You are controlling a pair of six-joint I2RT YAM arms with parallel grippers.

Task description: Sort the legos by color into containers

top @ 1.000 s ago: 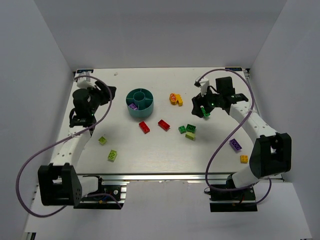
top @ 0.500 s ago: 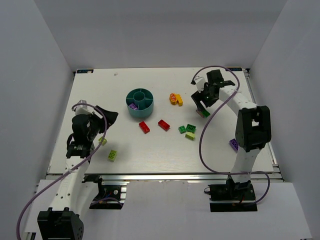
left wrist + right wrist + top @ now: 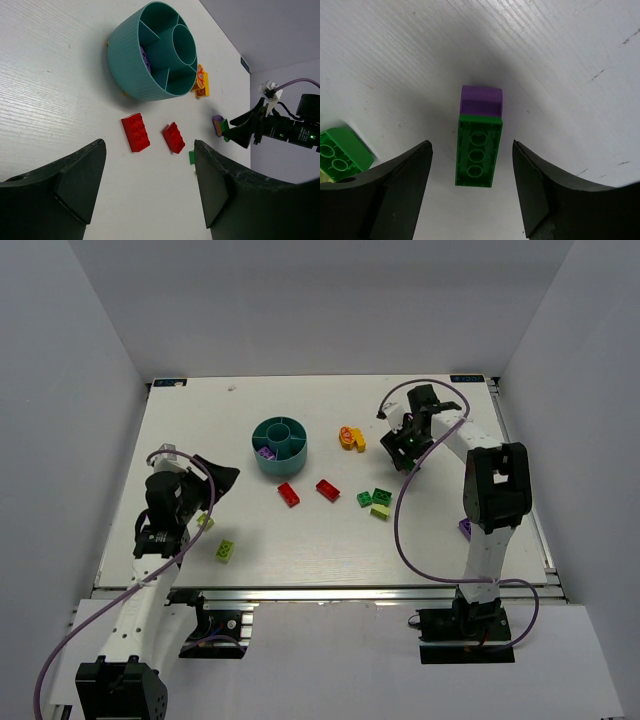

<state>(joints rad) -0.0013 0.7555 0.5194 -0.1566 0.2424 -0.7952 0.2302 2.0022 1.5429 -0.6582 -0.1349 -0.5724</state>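
The teal divided bowl [image 3: 281, 467] stands left of centre on the table and has a purple brick [image 3: 265, 452] in one compartment. My right gripper [image 3: 407, 452] is open, with one jaw on each side of a dark green brick [image 3: 478, 150]. That brick is joined to a purple brick [image 3: 481, 100], and neither jaw touches them. My left gripper [image 3: 214, 481] is open and empty, above the table's left side. Two red bricks [image 3: 288, 494] [image 3: 327, 489], a green and lime cluster [image 3: 376, 501] and orange/yellow bricks [image 3: 350, 437] lie near the bowl.
Two lime bricks [image 3: 225, 551] [image 3: 205, 522] lie by my left arm. A purple brick [image 3: 466, 529] shows beside my right arm. In the left wrist view the bowl [image 3: 127, 65], both red bricks [image 3: 135, 131] and the right gripper [image 3: 235, 134] show ahead. White walls enclose the table.
My left arm has pulled back toward the near left. My right arm has swung in and down, the gripper now over the green and purple brick pair.
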